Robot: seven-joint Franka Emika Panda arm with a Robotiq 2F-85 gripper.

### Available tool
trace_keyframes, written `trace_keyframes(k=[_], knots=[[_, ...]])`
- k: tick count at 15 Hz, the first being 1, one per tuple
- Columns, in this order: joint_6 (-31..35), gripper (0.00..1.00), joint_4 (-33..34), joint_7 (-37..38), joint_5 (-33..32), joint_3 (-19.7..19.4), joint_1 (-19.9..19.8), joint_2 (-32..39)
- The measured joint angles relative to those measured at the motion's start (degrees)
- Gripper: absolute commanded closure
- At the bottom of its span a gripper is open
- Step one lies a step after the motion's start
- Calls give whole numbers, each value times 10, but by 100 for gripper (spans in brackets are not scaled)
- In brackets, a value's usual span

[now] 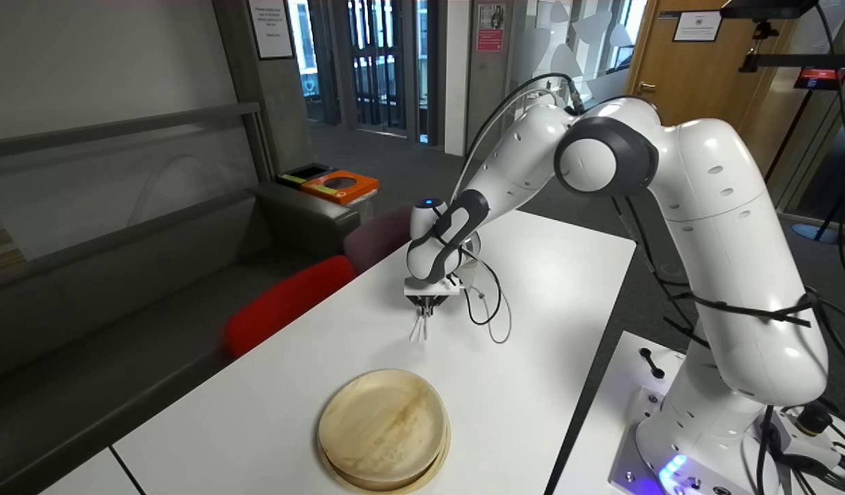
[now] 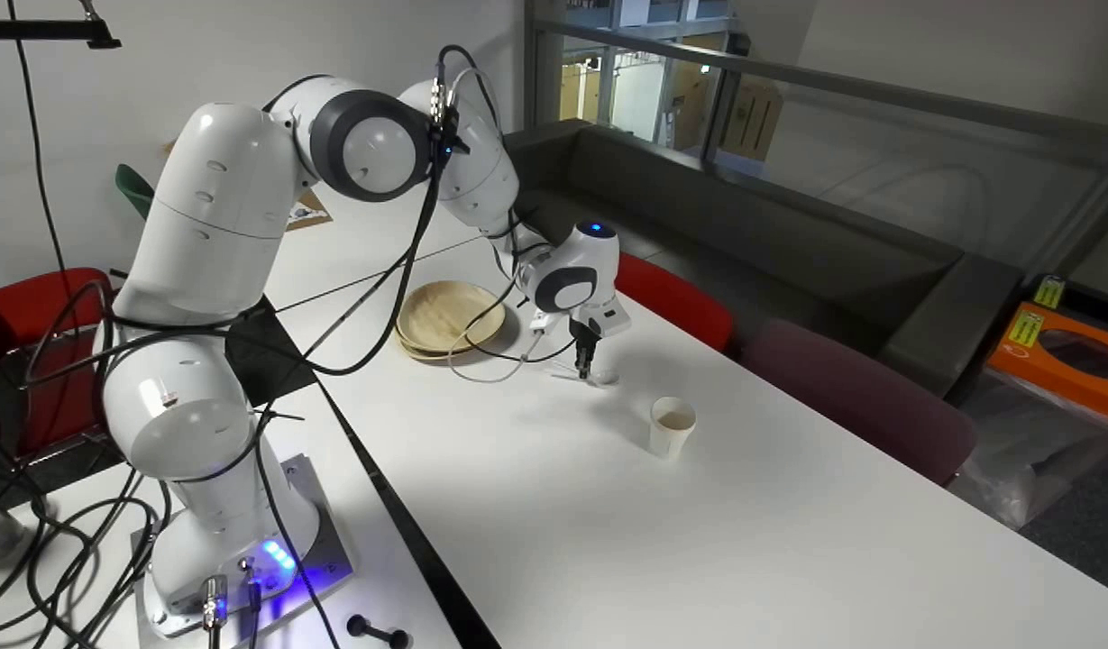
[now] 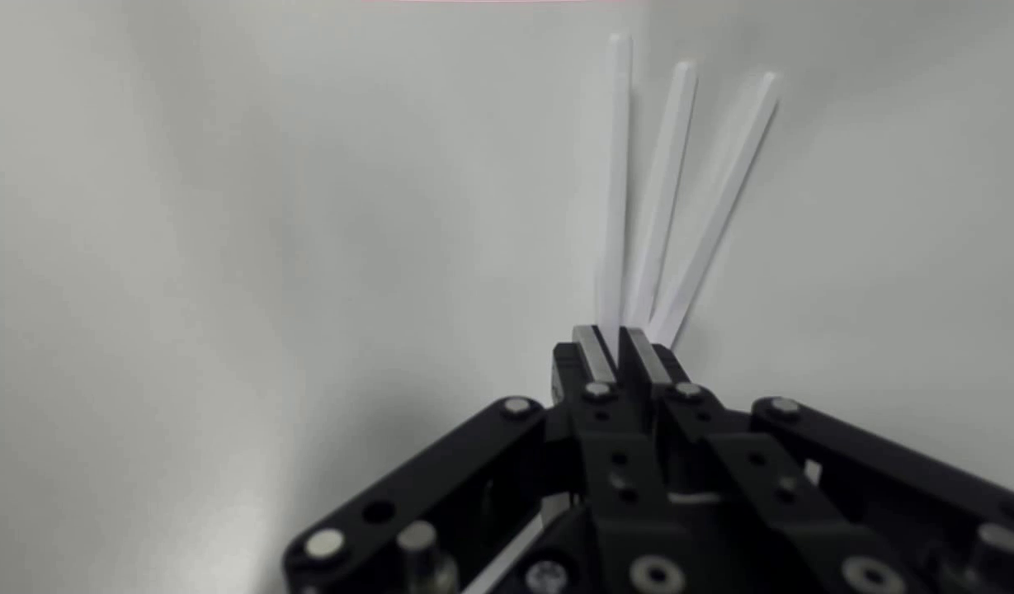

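My gripper is low over the white table, its fingers nearly together. A white stick-like handle runs into the narrow gap between the fingertips and seems pinched there. Two more white handles, a middle one and a right one, fan out beside it and pass behind the right fingertip. Their other ends are hidden by the gripper in the wrist view. In an exterior view the gripper has thin white sticks below it. In an exterior view a pale rounded end lies beside the fingertips.
Stacked wooden plates stand on the table; they also show in an exterior view. A white paper cup stands near the gripper. Cables hang from the wrist. A red chair and maroon chair border the table.
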Motion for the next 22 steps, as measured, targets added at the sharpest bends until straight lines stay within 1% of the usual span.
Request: trace_keyframes(k=[5,7,9,22], knots=[[0,97,6,0,0,0,0,2],[0,95,8,0,0,0,0,2],[0,96,8,0,3,1,0,2],[-22,97,15,-1,41,10,-9,3]])
